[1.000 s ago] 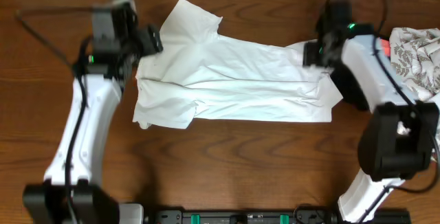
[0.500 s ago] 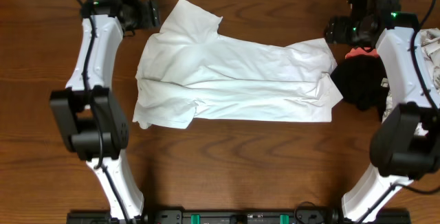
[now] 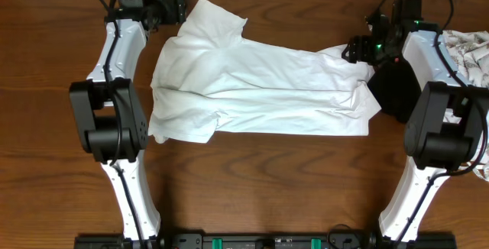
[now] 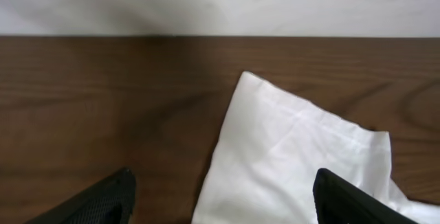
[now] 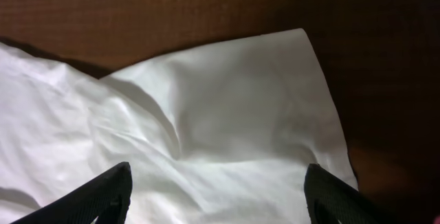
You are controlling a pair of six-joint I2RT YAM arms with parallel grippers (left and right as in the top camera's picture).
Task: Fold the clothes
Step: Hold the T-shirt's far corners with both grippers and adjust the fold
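The clothes are a white T-shirt (image 3: 260, 88) lying crosswise on the brown table, folded lengthwise, with one sleeve corner pointing toward the far edge. My left gripper (image 3: 177, 8) hovers open by that far-left sleeve. In the left wrist view the sleeve (image 4: 295, 155) lies between and beyond the gripper (image 4: 223, 203), whose fingers hold nothing. My right gripper (image 3: 355, 50) is open over the shirt's right end. In the right wrist view the white fabric (image 5: 227, 114) spreads under the gripper (image 5: 216, 196), ungripped.
A dark bundle (image 3: 397, 88) lies just right of the shirt, under the right arm. A leaf-patterned cloth (image 3: 466, 58) sits at the right edge. The table's far edge and the wall (image 4: 220, 4) are close behind the left gripper.
The left gripper went from the shirt's left side to the far sleeve corner. The right gripper swung away and returned over the right end. Both jaws opened wider. The shirt stayed put.
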